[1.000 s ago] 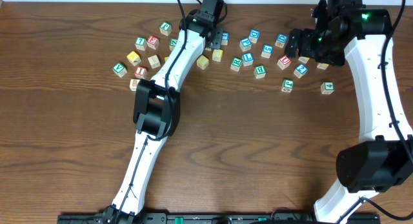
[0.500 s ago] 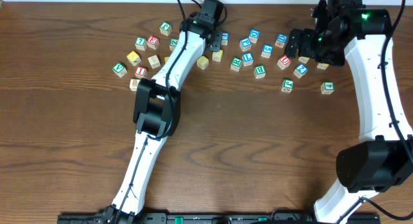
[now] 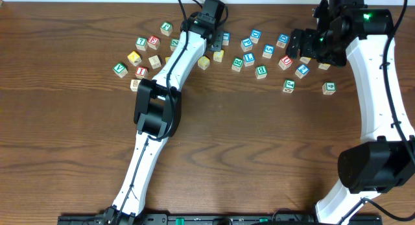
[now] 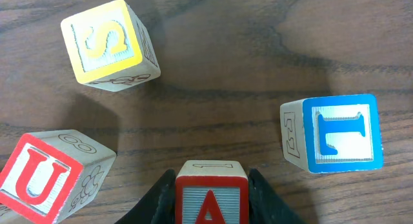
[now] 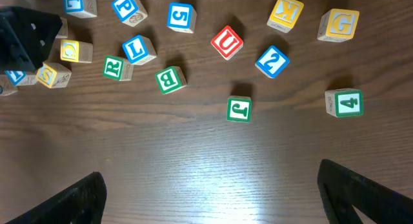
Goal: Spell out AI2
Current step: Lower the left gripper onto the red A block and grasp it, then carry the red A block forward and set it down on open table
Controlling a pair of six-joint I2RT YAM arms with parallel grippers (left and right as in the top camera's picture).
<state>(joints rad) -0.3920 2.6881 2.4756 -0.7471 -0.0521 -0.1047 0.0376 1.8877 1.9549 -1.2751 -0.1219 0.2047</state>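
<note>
Block A [image 4: 211,197] | sits inside left claw [image 4: 210,183], clamped on both sides | right claw [image 5: 210,179] spread wide

In the left wrist view the A block [image 4: 211,201] stands on the table [image 4: 232,69] between the fingers [image 4: 158,201] of the left gripper [image 4: 211,185], which touch both its sides. From it the S block [image 4: 110,43] lies at eleven o'clock, the U block [image 4: 45,180] at nine o'clock and a fourth block [image 4: 335,133] at two o'clock, all three apart from it. In the right wrist view, taking the J block [image 5: 239,109] as centre, the 5 block [image 5: 181,16] lies at eleven o'clock, the 2 block [image 5: 271,61] at one o'clock, the 4 block [image 5: 346,102] at three o'clock and the B block [image 5: 170,79] at ten o'clock, none touching another.
</note>
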